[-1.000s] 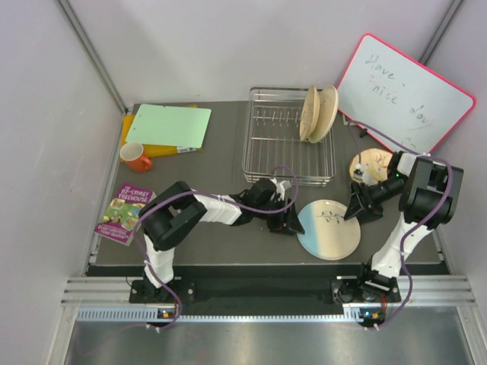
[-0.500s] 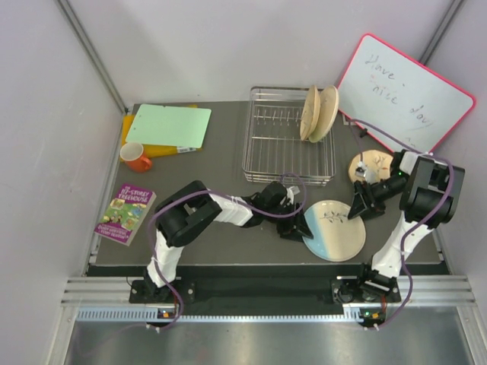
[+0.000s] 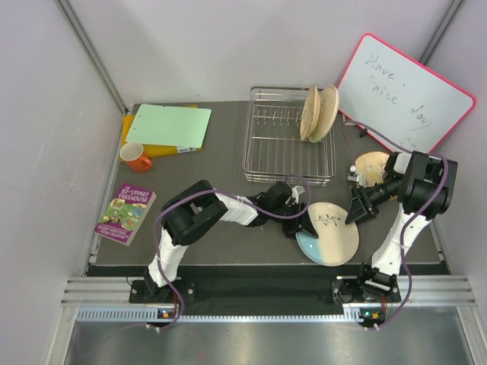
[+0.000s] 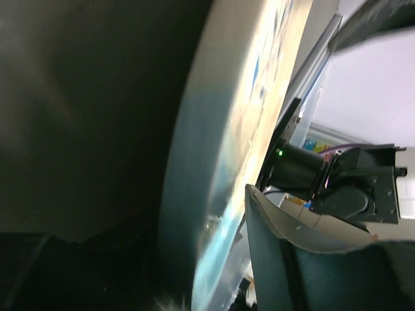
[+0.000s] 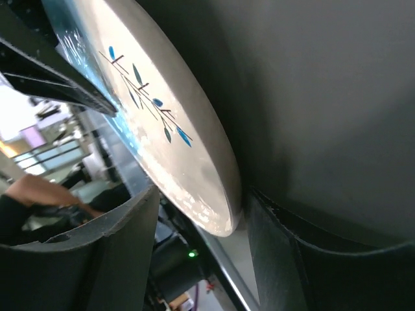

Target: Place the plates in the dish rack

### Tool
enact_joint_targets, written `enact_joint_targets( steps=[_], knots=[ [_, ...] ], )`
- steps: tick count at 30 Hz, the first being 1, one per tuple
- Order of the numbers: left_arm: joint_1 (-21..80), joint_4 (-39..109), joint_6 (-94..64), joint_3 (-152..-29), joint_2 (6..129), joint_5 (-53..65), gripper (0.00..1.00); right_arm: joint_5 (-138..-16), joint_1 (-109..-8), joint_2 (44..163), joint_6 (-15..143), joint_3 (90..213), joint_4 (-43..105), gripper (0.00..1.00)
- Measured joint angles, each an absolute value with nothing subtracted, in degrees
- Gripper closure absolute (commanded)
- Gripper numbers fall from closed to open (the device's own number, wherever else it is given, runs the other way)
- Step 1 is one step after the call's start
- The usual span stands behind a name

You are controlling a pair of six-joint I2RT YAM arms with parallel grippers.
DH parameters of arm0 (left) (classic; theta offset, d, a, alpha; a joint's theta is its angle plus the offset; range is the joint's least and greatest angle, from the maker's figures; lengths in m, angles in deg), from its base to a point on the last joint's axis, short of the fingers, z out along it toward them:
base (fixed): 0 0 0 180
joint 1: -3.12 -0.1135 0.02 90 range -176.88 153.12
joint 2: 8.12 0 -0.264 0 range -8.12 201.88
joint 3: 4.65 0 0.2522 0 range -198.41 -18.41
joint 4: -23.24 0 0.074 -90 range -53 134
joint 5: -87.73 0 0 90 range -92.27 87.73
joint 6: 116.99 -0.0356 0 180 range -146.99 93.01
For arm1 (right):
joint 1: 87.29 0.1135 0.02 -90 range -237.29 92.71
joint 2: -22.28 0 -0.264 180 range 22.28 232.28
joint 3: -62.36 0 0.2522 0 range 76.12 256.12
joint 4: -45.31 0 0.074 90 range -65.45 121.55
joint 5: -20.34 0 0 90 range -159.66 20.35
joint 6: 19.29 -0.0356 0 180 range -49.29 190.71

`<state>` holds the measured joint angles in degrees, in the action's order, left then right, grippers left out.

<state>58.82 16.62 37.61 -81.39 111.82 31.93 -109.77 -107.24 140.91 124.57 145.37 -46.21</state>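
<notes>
The light blue and cream plate (image 3: pixel 329 233) lies at the front of the table, tipped a little. My left gripper (image 3: pixel 298 226) is at its left rim and my right gripper (image 3: pixel 356 207) at its right rim. In the left wrist view the plate's rim (image 4: pixel 220 129) runs between my open jaws (image 4: pixel 207 246), with a gap to the upper finger. In the right wrist view the rim (image 5: pixel 162 110) sits between my open fingers (image 5: pixel 204 201). Two plates (image 3: pixel 319 114) stand in the dish rack (image 3: pixel 281 156) at its back right. A peach plate (image 3: pixel 373 162) lies behind the right arm.
A pink-framed whiteboard (image 3: pixel 403 91) leans at the back right. An orange mug (image 3: pixel 137 157), a green folder (image 3: pixel 169 125) and a book (image 3: pixel 125 213) are on the left side of the table.
My left gripper has reached right to the blue and cream plate's left rim. The plate has shifted, turned and tipped. The right gripper has closed in on its right rim.
</notes>
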Motion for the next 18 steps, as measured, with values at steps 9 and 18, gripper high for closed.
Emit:
enact_joint_targets(
  steps=[9,18],
  knots=[
    [59.11,15.94,36.25,-82.29,112.50,30.66,0.62,-110.95,-106.14,141.80,123.85,143.52,-47.89,0.34],
    [57.44,5.04,32.36,-79.25,110.86,35.60,1.00,-113.18,-103.89,142.90,123.87,143.52,-48.86,0.33]
  ],
)
